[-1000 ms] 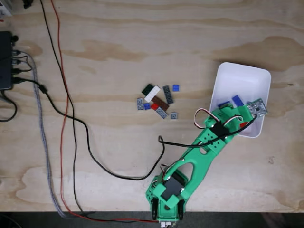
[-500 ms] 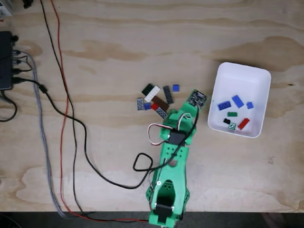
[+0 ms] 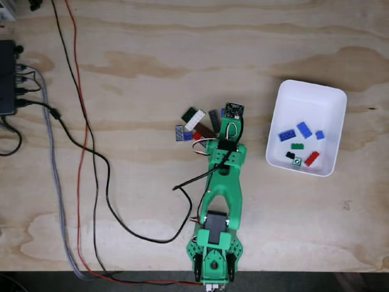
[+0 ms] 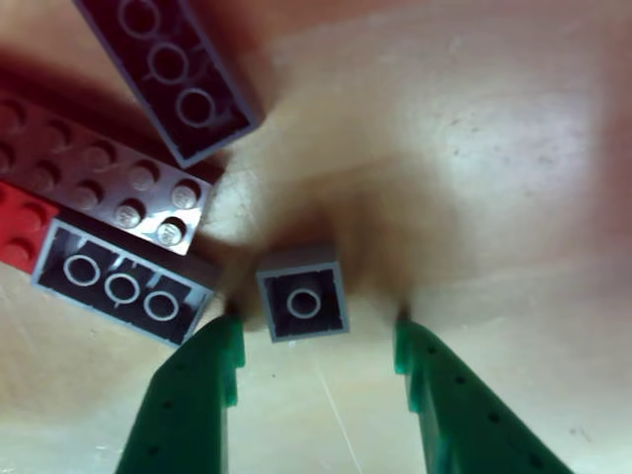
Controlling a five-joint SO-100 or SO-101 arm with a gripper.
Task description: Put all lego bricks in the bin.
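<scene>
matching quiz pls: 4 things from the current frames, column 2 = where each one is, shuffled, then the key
Column 1:
1. small grey square brick
2. red brick
3. white brick
4. black adapter box

Column 2:
A. in the loose pile on the plywood, left of the arm's wrist in the fixed view
B. at the left edge of the table, cables plugged in
C. upside down between the open green fingers
D. inside the white bin

Pairs: 1-C, 2-D, 3-A, 4-B
</scene>
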